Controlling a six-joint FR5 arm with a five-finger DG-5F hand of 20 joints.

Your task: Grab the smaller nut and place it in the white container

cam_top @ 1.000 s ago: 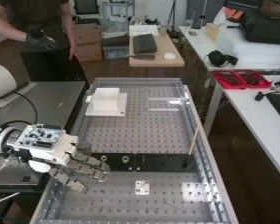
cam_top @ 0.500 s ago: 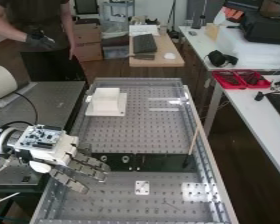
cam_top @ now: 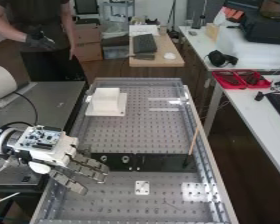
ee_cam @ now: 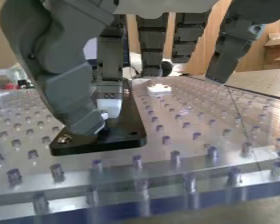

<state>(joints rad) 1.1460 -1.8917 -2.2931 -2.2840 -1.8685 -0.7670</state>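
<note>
Rows of small pegs cover the metal bench (cam_top: 134, 134), the white container (cam_top: 106, 98) standing towards its far left corner. Near the left edge the hand (cam_top: 87, 165) is at the left end of the black bar (cam_top: 165, 162), whether apart or clamped I cannot tell, with what looks like the smaller nut (ee_cam: 104, 115) right by it; the larger nut (cam_top: 104, 158) and bearing (cam_top: 125, 159) stand farther right

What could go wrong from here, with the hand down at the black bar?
The hand sits close beside what looks like the smaller nut, so a sideways move might knock it. It also overlaps one end of the bar in the high view, so a poor grasp could be missed from there.
</note>
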